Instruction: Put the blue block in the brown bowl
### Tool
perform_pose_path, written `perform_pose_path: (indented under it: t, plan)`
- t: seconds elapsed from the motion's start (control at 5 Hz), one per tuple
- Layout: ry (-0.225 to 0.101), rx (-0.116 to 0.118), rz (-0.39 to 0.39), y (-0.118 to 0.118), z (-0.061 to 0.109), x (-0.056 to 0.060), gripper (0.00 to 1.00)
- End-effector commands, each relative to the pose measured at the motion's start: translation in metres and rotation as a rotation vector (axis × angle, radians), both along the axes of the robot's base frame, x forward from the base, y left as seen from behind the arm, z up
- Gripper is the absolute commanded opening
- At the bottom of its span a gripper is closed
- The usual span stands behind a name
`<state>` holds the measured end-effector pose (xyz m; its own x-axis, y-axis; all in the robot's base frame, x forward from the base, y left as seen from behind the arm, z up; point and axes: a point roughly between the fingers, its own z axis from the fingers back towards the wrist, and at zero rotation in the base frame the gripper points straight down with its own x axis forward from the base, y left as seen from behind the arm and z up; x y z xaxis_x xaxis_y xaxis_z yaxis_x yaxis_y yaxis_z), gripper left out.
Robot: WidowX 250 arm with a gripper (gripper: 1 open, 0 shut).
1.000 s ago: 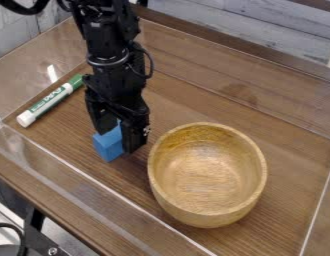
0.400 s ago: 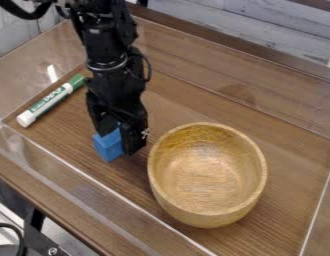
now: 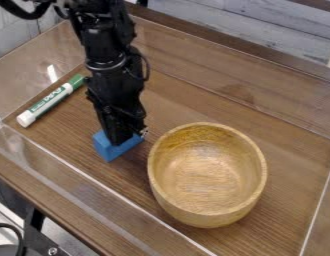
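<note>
one short stretch of bare wood is what the coming move turns on. nearest sits the brown bowl (image 3: pixel 208 126), wide and deep, close to the near right part of the table (image 3: pixel 261 90). its hollow shows nothing inside, and its thick rim stands higher than the tabletop. just left of that rim, and a little farther back, the blue block (image 3: pixel 112 150) rests on the wood, near the bowl but apart from it. the gripper (image 3: pixel 120 135) points straight down over the block, fingers close to its upper part, but it does not look pinched yet. the block's base appears to be on the table, not lifted. from the fingers the bowl lies to the right and slightly nearer, so the carry likely needs a rise first to clear the rim, then a short slide right. a low sweep could knock the rim. farther left a green-and-white marker (image 3: pixel 50 97) lies well apart from that path. the far right of the table is open.
</note>
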<state>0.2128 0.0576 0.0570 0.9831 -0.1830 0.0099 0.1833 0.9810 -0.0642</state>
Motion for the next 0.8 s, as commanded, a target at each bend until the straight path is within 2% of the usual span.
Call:
perform_pose_path:
  t: [0.0, 0.2, 0.4, 0.6]
  plan:
    - [-0.046, 0.017, 0.002, 0.0073, 0.0150, 0.0118, 0.00]
    - [-0.051, 0.022, -0.007, 0.0094, 0.0199, 0.0155, 0.00]
    - [-0.058, 0.023, -0.023, 0.0119, 0.0185, 0.0178, 1.00]
    - [-0.066, 0.023, -0.040, 0.0143, 0.0162, 0.0193, 1.00]
